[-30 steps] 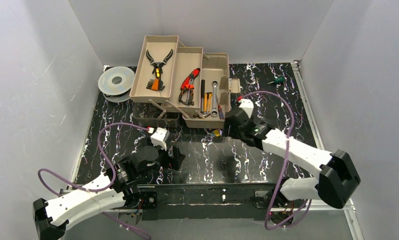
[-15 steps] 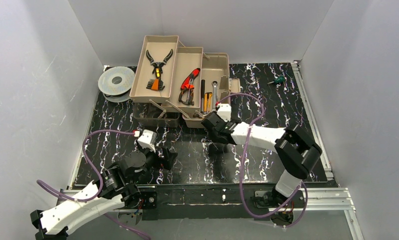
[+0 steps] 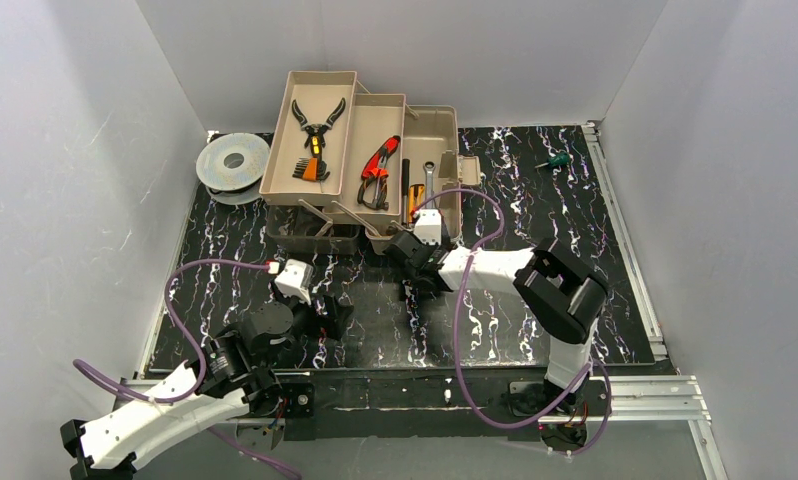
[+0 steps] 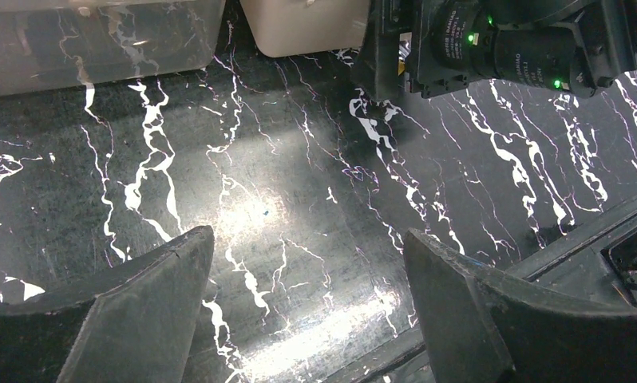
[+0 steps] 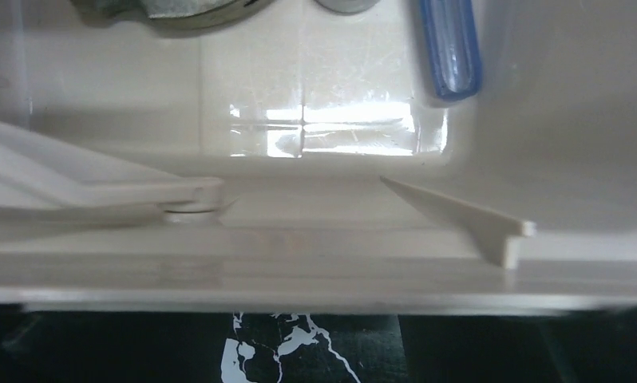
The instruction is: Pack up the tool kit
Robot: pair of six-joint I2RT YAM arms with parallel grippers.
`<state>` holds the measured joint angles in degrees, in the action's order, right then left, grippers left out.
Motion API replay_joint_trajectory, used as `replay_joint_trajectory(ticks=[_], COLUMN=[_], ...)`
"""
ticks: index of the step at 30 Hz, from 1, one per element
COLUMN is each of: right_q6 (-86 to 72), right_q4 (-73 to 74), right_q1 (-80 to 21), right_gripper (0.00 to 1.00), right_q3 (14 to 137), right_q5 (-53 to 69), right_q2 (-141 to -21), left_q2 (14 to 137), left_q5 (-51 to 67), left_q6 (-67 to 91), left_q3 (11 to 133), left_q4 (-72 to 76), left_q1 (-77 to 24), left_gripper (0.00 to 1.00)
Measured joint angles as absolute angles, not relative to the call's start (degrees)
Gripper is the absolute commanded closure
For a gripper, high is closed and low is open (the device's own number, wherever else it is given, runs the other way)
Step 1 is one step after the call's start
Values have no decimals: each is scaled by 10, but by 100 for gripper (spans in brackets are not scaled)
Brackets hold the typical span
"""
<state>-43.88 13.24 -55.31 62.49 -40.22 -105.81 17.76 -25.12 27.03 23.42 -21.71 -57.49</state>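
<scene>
While the black, white-veined counter spreads across the whole cell, the tan toolbox stands open near its far edge, left of centre. Its two fold-out trays step up to the left, and its smoky lid lies low at the near-left side. The right gripper sits just beside the box's near wall, its wrist camera looking over the rim into the base compartment. Its jaws stand wide, with nothing seen between them. The left gripper hangs low over bare counter toward the near-left, well apart from the box, jaws spread wide and empty. A round grey wire spool lies flat just left of the trays. Black pliers rest in the farthest tray, orange pliers in the middle one, and a wrench in the base beside an orange-handled tool. A small green screwdriver lies alone far to the right.
</scene>
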Motion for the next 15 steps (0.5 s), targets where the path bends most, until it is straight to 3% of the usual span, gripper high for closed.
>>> replay_joint_trajectory(ticks=[5, 15], right_q6=[-474, -515], right_q4=[123, 137], right_q1=[-534, -404], right_gripper=[26, 26], right_q3=[583, 444], right_q5=[-400, -390], right_q2=[-1029, -900], left_q2=[174, 187], left_q5=[-251, -251], left_q6=[270, 270], left_q3=[234, 234], left_q4=[-217, -215], left_q1=[-575, -575], left_gripper=[12, 12])
